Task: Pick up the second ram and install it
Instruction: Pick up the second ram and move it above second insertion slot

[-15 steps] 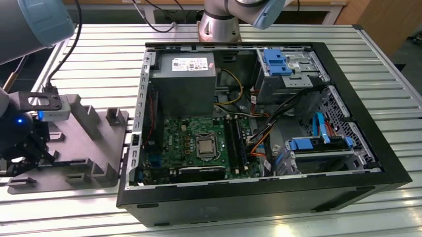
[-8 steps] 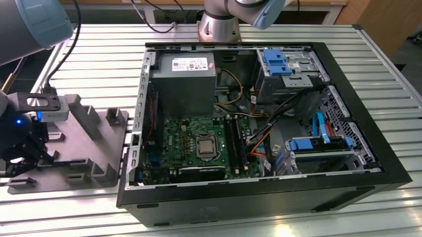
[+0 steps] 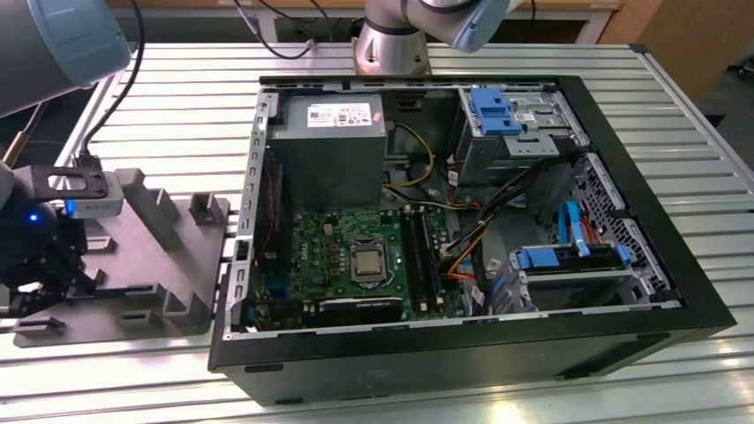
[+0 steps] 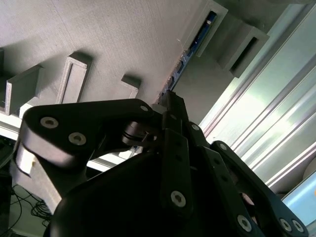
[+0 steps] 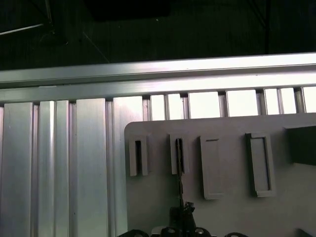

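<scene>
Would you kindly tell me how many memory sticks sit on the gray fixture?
1. The second ram stands on edge in a slotted block of the gray fixture, its end gripped by the tool. Others may be hidden.

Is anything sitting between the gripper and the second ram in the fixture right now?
Nothing visible does. In the second wrist view the gripper appears closed on the near end of the second ram, which stands on edge in a slot of the gray fixture. No cable or other part lies between them.
</scene>
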You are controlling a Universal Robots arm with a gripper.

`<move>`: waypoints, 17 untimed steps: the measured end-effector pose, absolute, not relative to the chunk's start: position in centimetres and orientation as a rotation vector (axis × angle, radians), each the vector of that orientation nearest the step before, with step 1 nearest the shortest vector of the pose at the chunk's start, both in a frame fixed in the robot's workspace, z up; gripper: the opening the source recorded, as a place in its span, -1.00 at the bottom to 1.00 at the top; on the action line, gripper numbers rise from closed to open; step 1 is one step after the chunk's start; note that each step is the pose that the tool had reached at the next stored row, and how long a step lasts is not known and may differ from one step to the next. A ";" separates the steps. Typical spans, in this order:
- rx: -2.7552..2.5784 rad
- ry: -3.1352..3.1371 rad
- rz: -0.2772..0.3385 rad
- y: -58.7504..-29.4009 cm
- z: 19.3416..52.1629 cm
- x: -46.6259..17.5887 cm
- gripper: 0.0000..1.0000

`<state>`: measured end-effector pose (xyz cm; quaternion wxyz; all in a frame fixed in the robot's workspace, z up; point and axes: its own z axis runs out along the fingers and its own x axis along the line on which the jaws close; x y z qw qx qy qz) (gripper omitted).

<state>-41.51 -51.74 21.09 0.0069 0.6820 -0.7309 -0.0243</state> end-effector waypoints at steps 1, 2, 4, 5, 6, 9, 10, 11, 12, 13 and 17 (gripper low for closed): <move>2.133 -2.286 -0.076 -51.7 21.1 -41.5 -0.66; 2.133 -2.286 -0.076 -51.7 21.1 -41.5 -0.66; 2.133 -2.286 -0.076 -51.7 21.1 -41.5 -0.54; 2.133 -2.286 -0.076 -51.7 21.1 -41.5 -0.40; 2.133 -2.286 -0.076 -51.7 21.1 -41.5 -0.40; 2.160 -2.260 -0.076 -51.7 21.1 -41.5 -0.40; 2.175 -2.246 -0.076 -51.7 21.0 -41.5 -0.40; 2.189 -2.231 -0.075 -51.7 21.0 -41.5 -0.40; 2.203 -2.217 -0.075 -51.7 21.0 -41.5 -0.40; 2.218 -2.201 -0.075 -51.7 21.0 -41.5 -0.40; 2.241 -2.177 -0.075 -51.7 20.8 -41.6 -0.40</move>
